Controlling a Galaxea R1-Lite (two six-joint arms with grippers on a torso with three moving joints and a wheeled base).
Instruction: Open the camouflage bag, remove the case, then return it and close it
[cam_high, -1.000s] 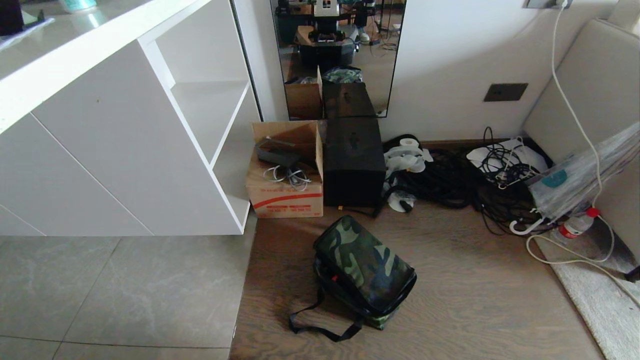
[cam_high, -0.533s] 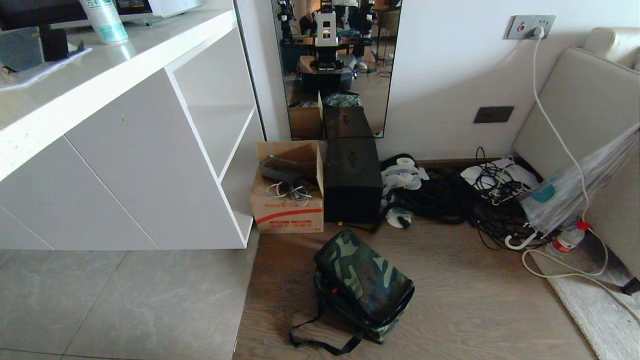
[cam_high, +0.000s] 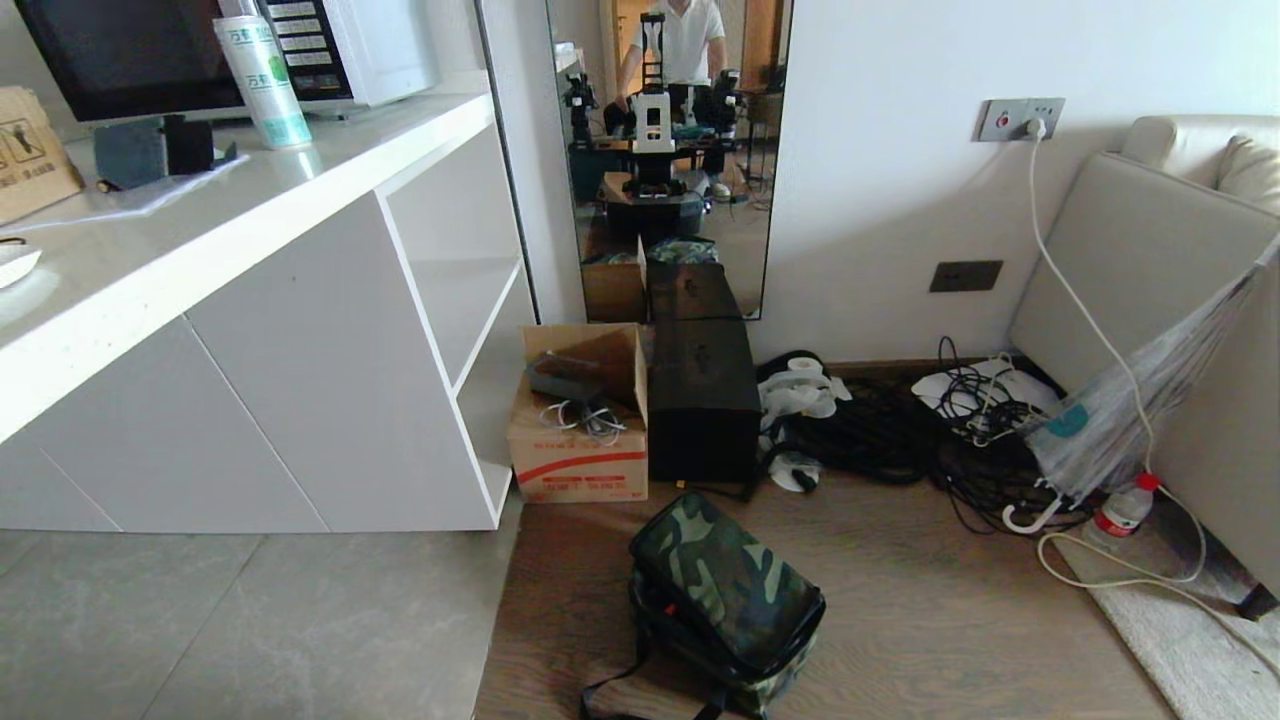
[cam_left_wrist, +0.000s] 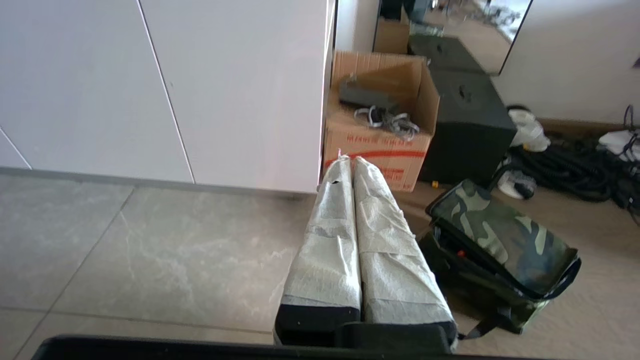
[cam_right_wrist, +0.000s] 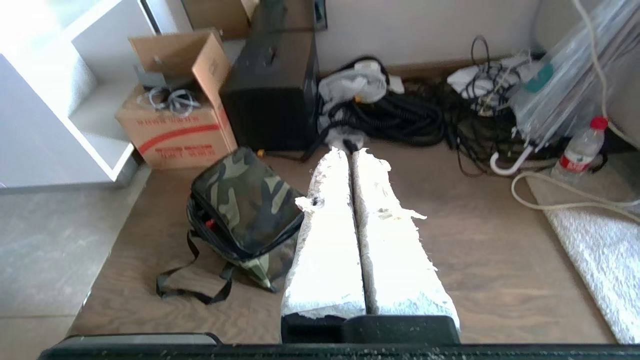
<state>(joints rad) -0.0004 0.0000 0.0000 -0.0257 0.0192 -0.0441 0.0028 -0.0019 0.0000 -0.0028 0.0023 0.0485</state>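
Observation:
The camouflage bag (cam_high: 727, 595) (cam_left_wrist: 502, 242) (cam_right_wrist: 246, 202) lies on the wooden floor with its lid down, a sliver of red showing at the zipper edge and a black strap trailing in front. The case is hidden. My left gripper (cam_left_wrist: 348, 161) hangs shut and empty above the floor, left of the bag. My right gripper (cam_right_wrist: 350, 151) is shut and empty too, above the floor on the bag's right. Neither arm shows in the head view.
Behind the bag stand a tall black box (cam_high: 703, 400) and an open cardboard box (cam_high: 580, 430) with cables, against a mirror. A white cabinet (cam_high: 260, 380) is on the left. Black cables (cam_high: 900, 430), an umbrella (cam_high: 1130, 410), a bottle (cam_high: 1118, 512) and a sofa lie to the right.
The head view has tilted upward: the whole scene has slid down the picture, showing more of the cabinet top and mirror. The bag and both grippers have not moved.

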